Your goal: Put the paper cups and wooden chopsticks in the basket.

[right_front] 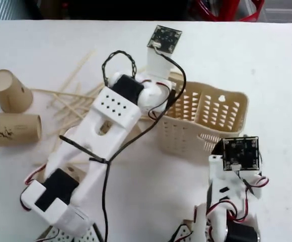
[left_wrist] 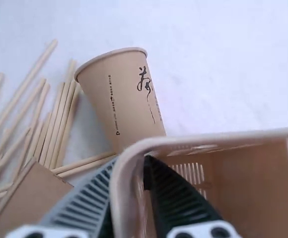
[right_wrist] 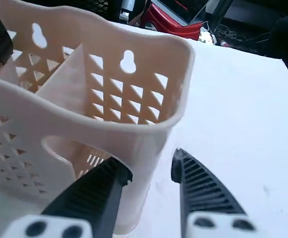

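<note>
A: Basket sits mid-table; our left gripper pinches its wall, our right gripper straddles a corner, jaws apart.
B: We should close right squarely before dragging toward the paper cups.

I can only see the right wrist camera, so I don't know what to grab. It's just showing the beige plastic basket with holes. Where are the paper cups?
Observer: In the high view, two tan paper cups are on the white table, the upper cup upside down and the lower cup on its side, beyond the other arm from the beige plastic basket.
Operator: And the chopsticks?
Observer: The thin wooden chopsticks lie scattered between those cups and the basket.
Operator: What's the other arm doing?
Observer: The left gripper pinches the basket's rim, one finger inside, one outside.
</note>
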